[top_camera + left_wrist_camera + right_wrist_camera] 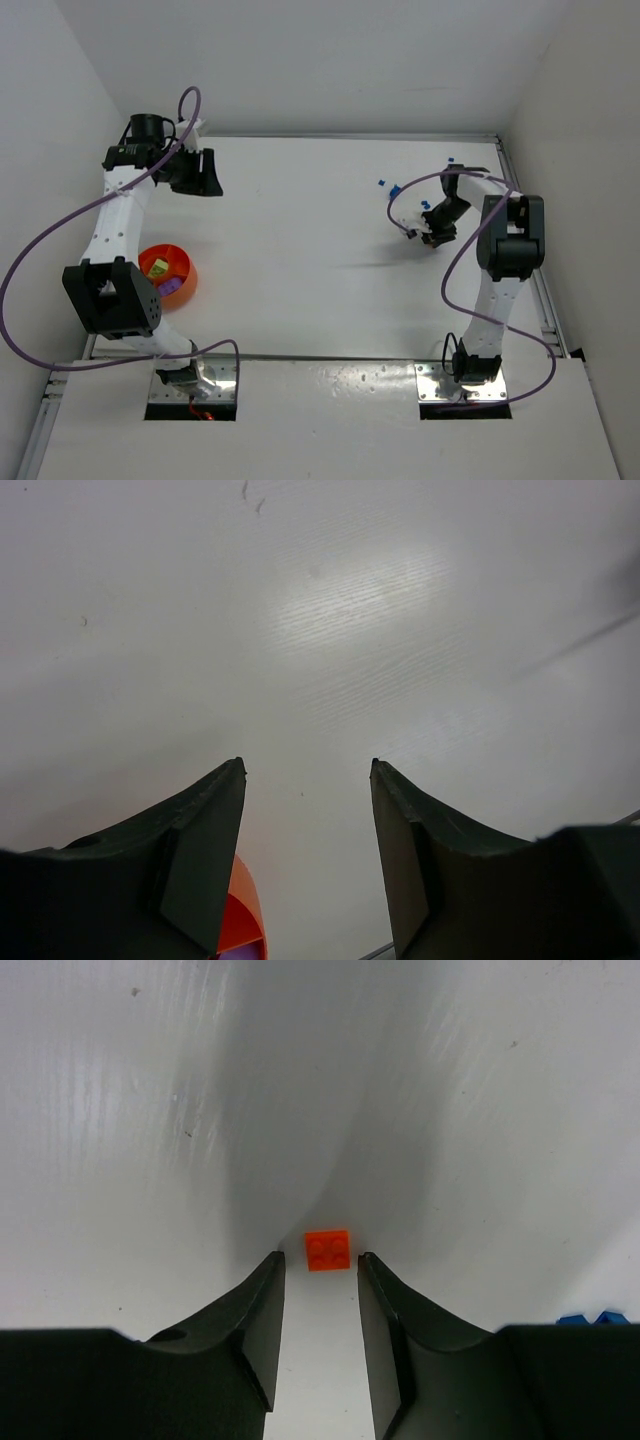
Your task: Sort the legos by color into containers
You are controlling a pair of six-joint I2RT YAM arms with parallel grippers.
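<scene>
The right gripper (320,1258) has its two dark fingers set narrowly apart, with a small orange brick between their tips. The square plastic brick (328,1250) lies flat between the fingertips, in the gap and not gripped. It sits in the gripper's shadow, and nothing lies between it and the fingers. Just outside the gripper's right finger, a few tiny blue plastic bricks (590,1317) show at the edge of the wrist view. From above, more loose blue bits (390,187) lie scattered on the white table (300,250) on that side, well apart from the round shallow orange plastic bowl (192,282). The orange brick itself is hidden under the gripper in that view. A purple cable (446,287) loops around the right arm.

The left gripper (308,762) is spread wide with nothing in it. It hangs above bare table on the far side of the bowl, whose rim shows behind one finger. The bowl sits close beside the left arm's black joint (110,297) and holds a yellow brick (157,268) and a purple brick (170,287).
</scene>
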